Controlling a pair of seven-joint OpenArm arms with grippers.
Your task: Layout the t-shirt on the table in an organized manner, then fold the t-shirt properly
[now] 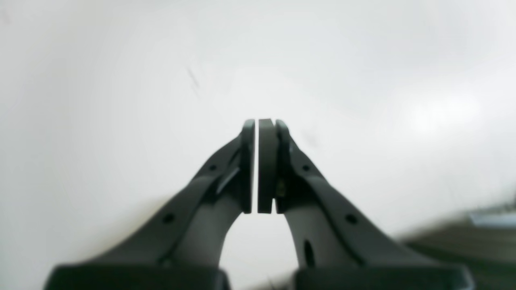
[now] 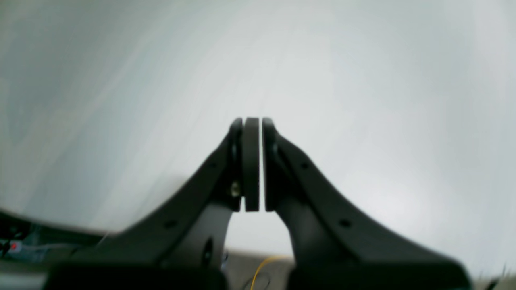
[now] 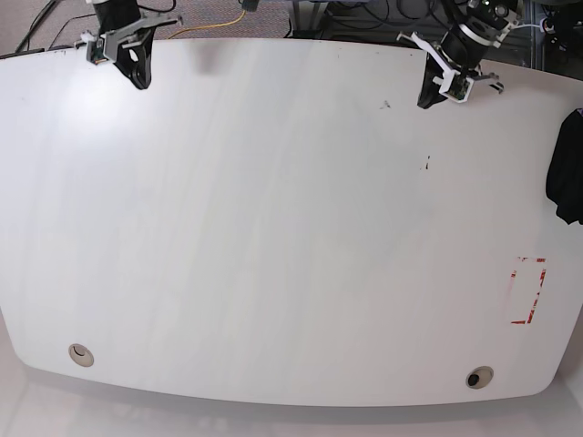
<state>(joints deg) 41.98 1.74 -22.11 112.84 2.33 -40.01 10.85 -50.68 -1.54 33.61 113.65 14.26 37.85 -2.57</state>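
Overhead, two grippers are seen at the far edge of one white table [image 3: 273,228]: the right gripper [image 3: 141,80] on the left, the left gripper [image 3: 426,98] further right, both with fingers pressed together on nothing. Two grommet holes and one red tape rectangle [image 3: 526,290] are counted. One black t-shirt [image 3: 567,168] is bunched at the right edge.

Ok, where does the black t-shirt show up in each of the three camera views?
Base: the t-shirt is a dark bunch at the far right edge, partly cut off, above the red tape rectangle.
Left wrist: not in it; only the shut left gripper over white.
Right wrist: not in it; only the shut right gripper.
Shared landmark: the table, the white surface in all three.
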